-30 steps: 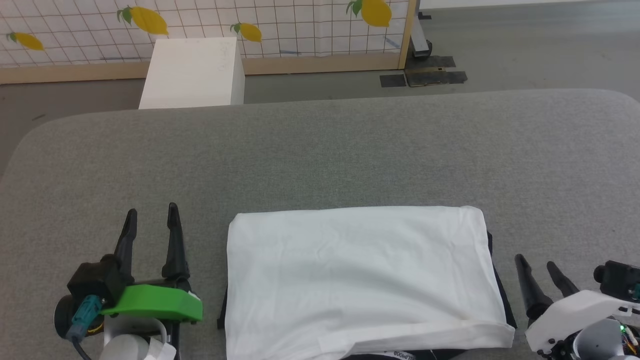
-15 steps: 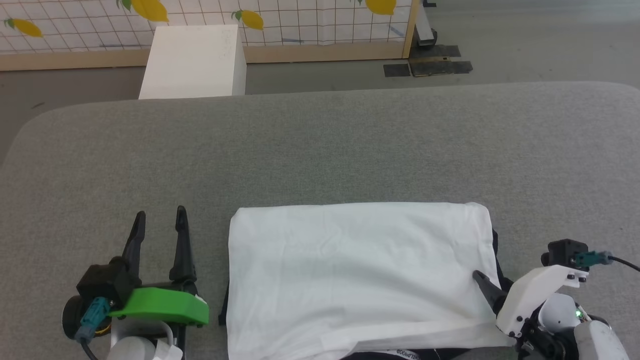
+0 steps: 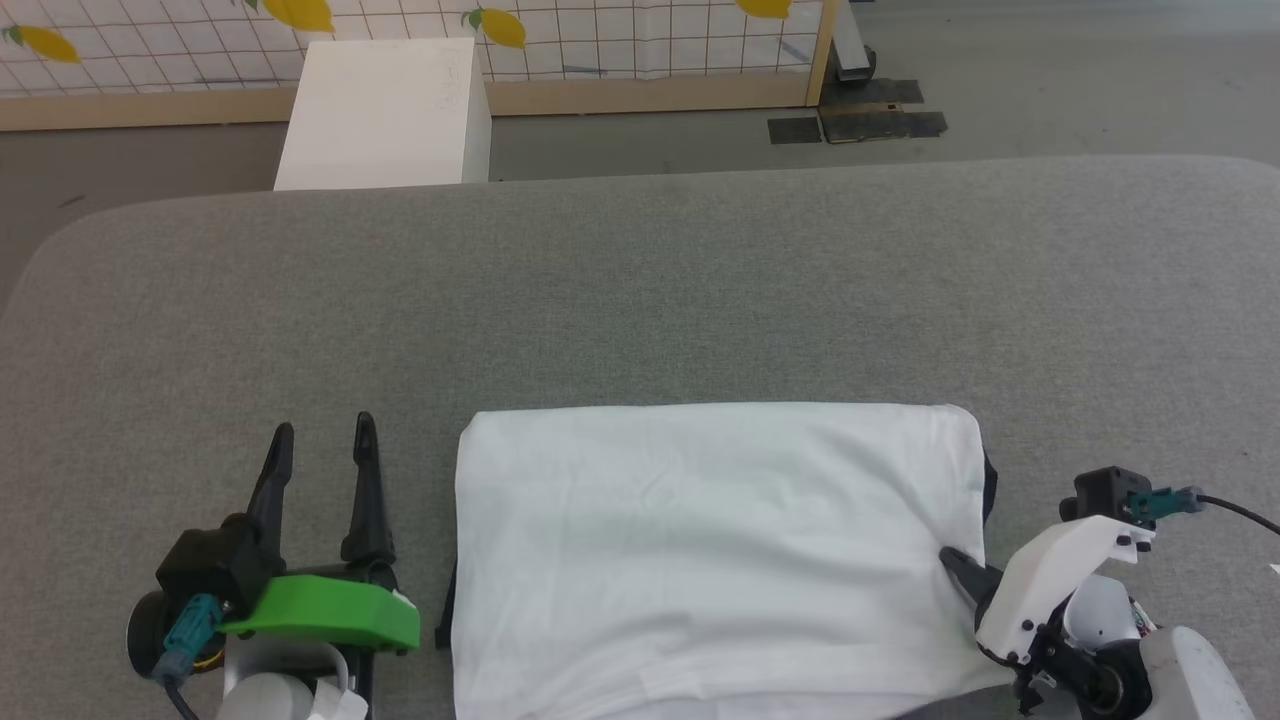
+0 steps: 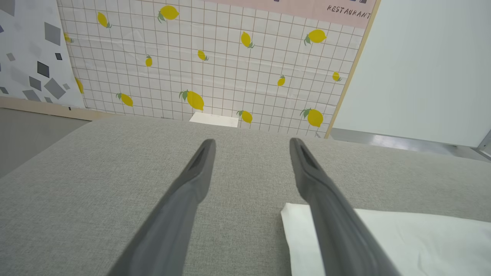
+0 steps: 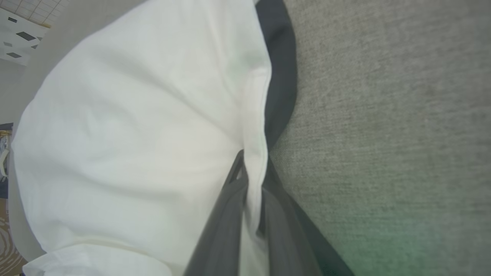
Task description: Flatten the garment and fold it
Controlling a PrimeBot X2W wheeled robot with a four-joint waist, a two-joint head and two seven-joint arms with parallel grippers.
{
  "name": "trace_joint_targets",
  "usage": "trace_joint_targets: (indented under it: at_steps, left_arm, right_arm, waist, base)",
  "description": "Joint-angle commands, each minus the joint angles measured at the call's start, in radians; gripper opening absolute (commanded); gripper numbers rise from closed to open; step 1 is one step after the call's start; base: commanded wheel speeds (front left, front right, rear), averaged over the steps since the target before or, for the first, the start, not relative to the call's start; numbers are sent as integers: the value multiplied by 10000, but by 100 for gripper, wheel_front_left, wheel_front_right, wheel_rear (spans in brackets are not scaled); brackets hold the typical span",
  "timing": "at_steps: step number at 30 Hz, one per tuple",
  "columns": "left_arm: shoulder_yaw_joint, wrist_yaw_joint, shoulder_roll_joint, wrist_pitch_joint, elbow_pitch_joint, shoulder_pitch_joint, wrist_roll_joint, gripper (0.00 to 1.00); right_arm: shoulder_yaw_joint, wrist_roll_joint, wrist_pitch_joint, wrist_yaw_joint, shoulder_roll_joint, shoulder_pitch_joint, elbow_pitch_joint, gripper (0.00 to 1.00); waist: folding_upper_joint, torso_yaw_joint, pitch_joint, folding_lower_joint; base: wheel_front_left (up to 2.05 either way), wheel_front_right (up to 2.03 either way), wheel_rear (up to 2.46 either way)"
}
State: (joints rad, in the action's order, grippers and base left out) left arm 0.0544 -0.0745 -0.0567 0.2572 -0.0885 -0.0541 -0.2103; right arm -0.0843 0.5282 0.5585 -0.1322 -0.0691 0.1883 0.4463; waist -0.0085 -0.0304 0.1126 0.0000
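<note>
Head view: we look down on the counter (image 3: 640,280), lemon wall (image 3: 600,40) at 12 o'clock. Left wrist view skims low toward that wall; right wrist view sits close on the garment (image 5: 134,134), shared by all.

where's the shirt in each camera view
Head view: garment at bottom centre.
Left wrist view: garment in the lower right corner.
Right wrist view: garment across left and centre.
Shared landmark: the grey padded surface under it.
</note>
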Motion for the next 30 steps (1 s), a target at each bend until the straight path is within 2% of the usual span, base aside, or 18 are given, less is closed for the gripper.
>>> trace_joint_targets:
  at_steps: [1, 6, 10, 19, 22, 26, 30]
  left_arm:
    - [-8, -46, 54, 45, -41, -218, 85, 100]
    - [-40, -80, 58, 45, -100, -236, 111, 100]
    - [-30, -95, 60, 45, -108, -229, 134, 100]
    - [16, -113, 62, 45, -57, -187, 179, 100]
    - [23, -124, 63, 45, -62, -199, 194, 100]
    - [17, -137, 63, 45, -95, -209, 193, 100]
    - [16, -148, 63, 45, -149, -180, 190, 100]
  right_arm:
    - [40, 5, -69, 15, 188, -37, 219, 0]
    - [-438, -213, -448, 15, 189, 49, 171, 0]
    - [-1358, -839, -741, 15, 189, 61, -74, 0]
    - [-4005, -3064, -602, 15, 189, -172, -1363, 0]
    - [-4581, -3772, -494, 15, 189, -202, -1868, 0]
    - [-4632, -4258, -161, 15, 189, -346, -2503, 0]
    - [-3843, -4226, 301, 15, 189, -782, -3575, 0]
  waist:
    - [83, -1, -6, 0]
    - [83, 4, -34, 0]
    - [83, -10, -40, 0]
    - [83, -114, 51, 0]
    - [83, -151, 88, 0]
    - [83, -184, 75, 0]
    - [83, -201, -5, 0]
  base:
    - [0, 0, 0]
    - [0, 0, 0]
    - [0, 0, 0]
    - [0, 0, 0]
    - [0, 0, 0]
    - [0, 0, 0]
    - [0, 0, 0]
